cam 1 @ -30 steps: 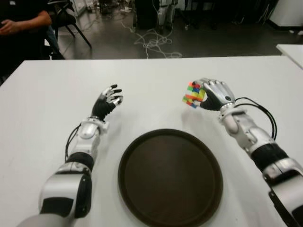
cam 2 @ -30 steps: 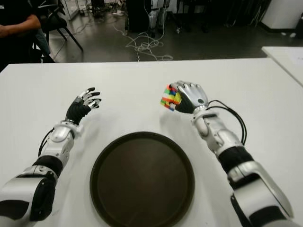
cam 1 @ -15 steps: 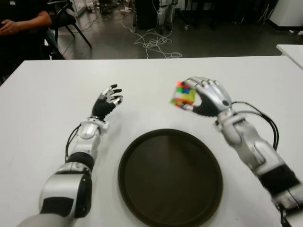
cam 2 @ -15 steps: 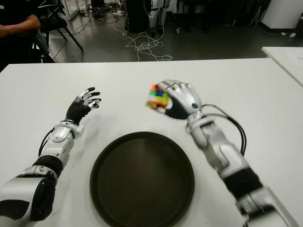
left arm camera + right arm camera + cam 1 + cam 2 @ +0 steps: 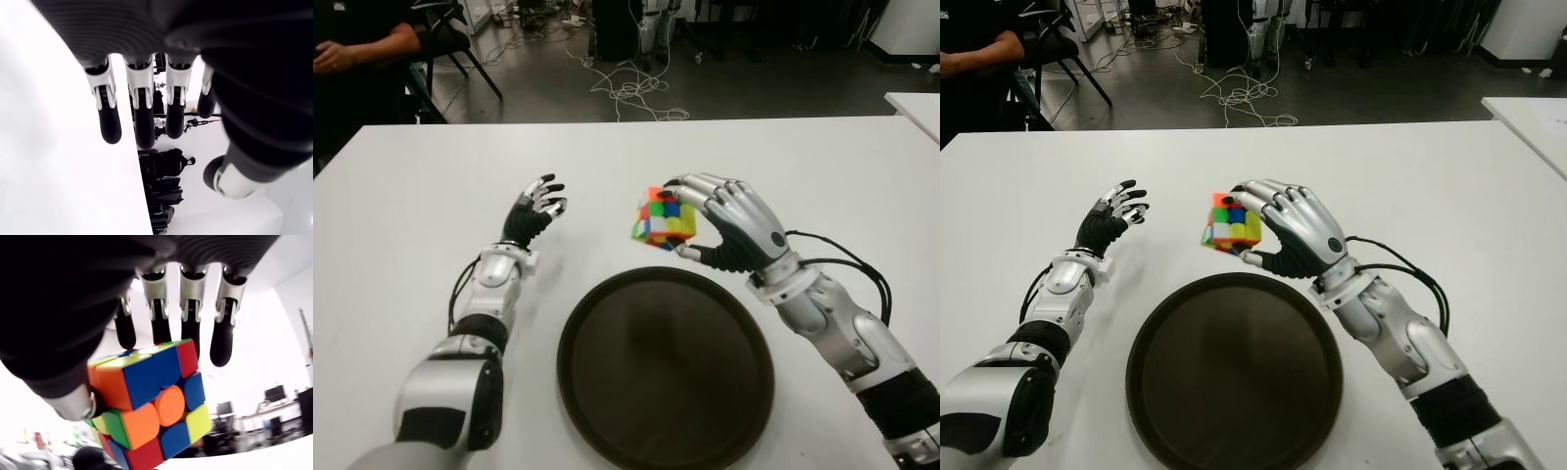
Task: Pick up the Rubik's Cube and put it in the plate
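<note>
My right hand [image 5: 705, 217] is shut on the Rubik's Cube [image 5: 662, 218], a many-coloured cube pinched between thumb and fingers. It hangs in the air just beyond the far rim of the dark round plate [image 5: 666, 364], slightly left of the plate's middle. The right wrist view shows the cube [image 5: 151, 406] close up with the fingers [image 5: 188, 328] over its top. My left hand [image 5: 534, 212] shows left of the plate over the white table [image 5: 411, 215], fingers spread and holding nothing.
A person in dark clothes [image 5: 352, 59] sits beyond the table's far left corner. Cables [image 5: 631, 88] lie on the floor behind the table. Another white table's corner [image 5: 915, 103] shows at the far right.
My right hand has carried the cube to the left and nearer, from the table's right part to just above the plate's far rim. The left hand has not moved.
</note>
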Tool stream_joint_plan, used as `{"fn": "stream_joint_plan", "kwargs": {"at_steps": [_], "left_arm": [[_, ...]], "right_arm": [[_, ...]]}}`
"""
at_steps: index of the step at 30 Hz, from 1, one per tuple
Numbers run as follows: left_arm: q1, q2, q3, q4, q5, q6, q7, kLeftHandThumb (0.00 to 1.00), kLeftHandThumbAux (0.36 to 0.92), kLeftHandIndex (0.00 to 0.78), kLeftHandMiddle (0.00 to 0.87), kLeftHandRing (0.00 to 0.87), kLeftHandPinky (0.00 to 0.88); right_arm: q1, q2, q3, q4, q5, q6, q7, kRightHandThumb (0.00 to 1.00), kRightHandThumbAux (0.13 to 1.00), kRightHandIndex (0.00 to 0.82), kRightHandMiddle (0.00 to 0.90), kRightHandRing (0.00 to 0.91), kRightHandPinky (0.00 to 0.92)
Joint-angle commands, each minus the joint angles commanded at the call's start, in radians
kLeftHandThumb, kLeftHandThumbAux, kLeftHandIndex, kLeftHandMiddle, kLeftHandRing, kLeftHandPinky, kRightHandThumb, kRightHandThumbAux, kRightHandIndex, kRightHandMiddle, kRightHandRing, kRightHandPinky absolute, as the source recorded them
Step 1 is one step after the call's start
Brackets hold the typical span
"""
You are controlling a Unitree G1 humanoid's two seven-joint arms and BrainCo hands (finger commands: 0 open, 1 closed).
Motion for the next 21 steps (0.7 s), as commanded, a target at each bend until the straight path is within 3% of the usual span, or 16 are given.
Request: {"fn": "stream_joint_plan", "kwargs": {"at_steps": [5, 10, 14, 18, 21], "left_arm": [[0.000, 0.000, 0.003, 0.000, -0.003, 0.002, -0.001, 0.225, 0.723, 0.119, 0.193, 0.216, 0.238], [0.000, 0.000, 0.003, -0.001, -0.003, 0.002, -0.001, 0.217, 0.724, 0.117, 0.190, 0.213, 0.237], [0.001, -0.001, 0.002, -0.003, -0.003, 0.003, -0.003, 0.219, 0.726, 0.117, 0.187, 0.211, 0.236], [0.002, -0.002, 0.002, -0.004, -0.003, 0.003, -0.003, 0.214, 0.728, 0.116, 0.184, 0.209, 0.231], [0.002, -0.002, 0.002, -0.003, -0.003, 0.004, -0.001, 0.204, 0.718, 0.115, 0.183, 0.208, 0.231]], "right_arm": [[0.001, -0.015, 0.007, 0.000, 0.102, -0.082, 0.100, 0.829, 0.696, 0.378, 0.556, 0.680, 0.729], [-0.016, -0.049, 0.030, 0.020, 0.264, -0.147, 0.283, 0.829, 0.695, 0.382, 0.561, 0.687, 0.720], [-0.050, -0.106, 0.057, 0.017, 0.428, -0.117, 0.516, 0.831, 0.692, 0.386, 0.564, 0.678, 0.691], [-0.076, -0.129, 0.056, 0.007, 0.489, -0.048, 0.651, 0.832, 0.692, 0.387, 0.564, 0.670, 0.672], [-0.104, -0.133, 0.051, 0.037, 0.478, 0.007, 0.719, 0.832, 0.693, 0.386, 0.562, 0.658, 0.657]]}}
